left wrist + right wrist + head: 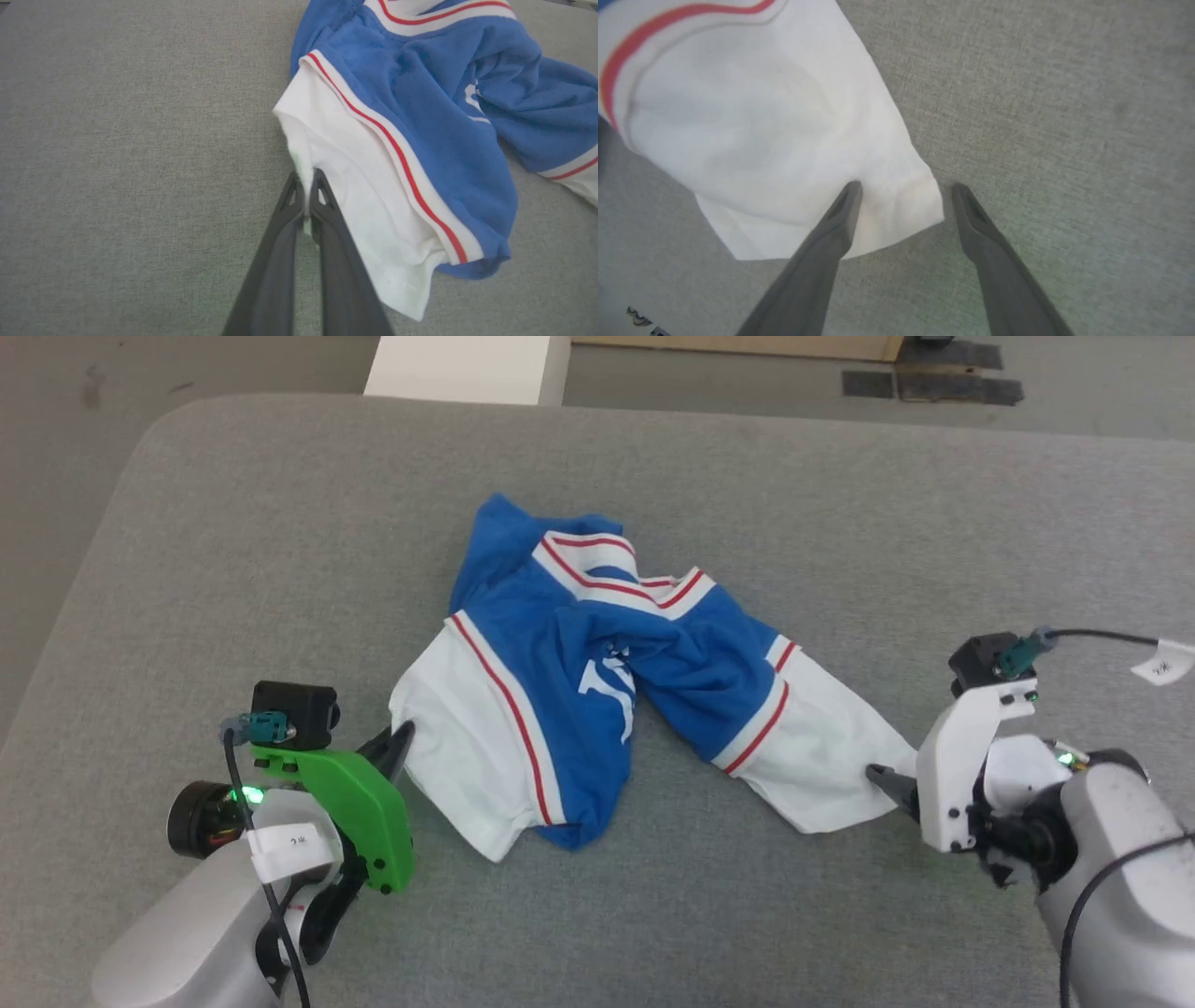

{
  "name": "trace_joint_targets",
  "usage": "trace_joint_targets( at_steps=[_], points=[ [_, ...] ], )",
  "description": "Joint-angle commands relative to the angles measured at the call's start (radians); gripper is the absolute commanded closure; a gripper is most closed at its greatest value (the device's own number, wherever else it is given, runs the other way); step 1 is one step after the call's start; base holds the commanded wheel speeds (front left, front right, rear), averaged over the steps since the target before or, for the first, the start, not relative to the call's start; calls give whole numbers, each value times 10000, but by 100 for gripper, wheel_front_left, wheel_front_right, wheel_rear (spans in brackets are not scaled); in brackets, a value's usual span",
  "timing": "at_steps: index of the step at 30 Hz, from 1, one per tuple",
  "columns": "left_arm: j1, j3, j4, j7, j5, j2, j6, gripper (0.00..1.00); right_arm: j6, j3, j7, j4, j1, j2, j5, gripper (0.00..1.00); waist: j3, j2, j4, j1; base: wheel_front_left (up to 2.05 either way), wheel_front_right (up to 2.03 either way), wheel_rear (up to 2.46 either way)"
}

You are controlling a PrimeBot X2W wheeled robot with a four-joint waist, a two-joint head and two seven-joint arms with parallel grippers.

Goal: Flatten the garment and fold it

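Left tool (306, 179) is pinched shut on the edge of one white sleeve of the garment (551, 653), which lies crumpled midway between the side edges of the grey padded surface (233, 523). Right tool (906, 186) gapes wide, straddling the other sleeve's corner, gripping nothing.

Crumpled shirt (560, 644) on a grey padded surface (233, 523)
The blue body lies bunched and twisted in the middle of the fabric-covered top, with its two white sleeves spread out toward the near side, one at each end.
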Motion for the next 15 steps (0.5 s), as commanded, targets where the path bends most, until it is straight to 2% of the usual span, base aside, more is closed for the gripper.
trace_joint_targets(
  at_steps=[1,4,5,7,11,15],
  points=[
    [-118,1,13,-72,72,-68,20,100,-11,259,368,387,-90,-6,190,0,254,120,236,0,0,0,0],
    [-122,-5,70,-121,58,-119,5,100,-11,674,800,804,-101,31,559,0,329,120,279,0,0,0,0],
    [-110,3,95,-137,41,-121,1,100,-11,821,967,935,-89,35,664,20,352,120,272,0,0,0,0],
    [-94,14,139,-160,17,-117,-10,100,-11,1050,1176,1113,-69,47,856,100,373,120,257,0,0,0,0],
    [-40,36,227,-172,-40,-79,-13,100,-11,1443,1286,1260,-153,22,1114,100,329,120,179,0,0,0,0],
    [-16,71,303,-194,-79,-24,-15,100,-11,1659,777,1177,-432,-122,1260,100,148,120,94,0,0,0,0]
  ],
)
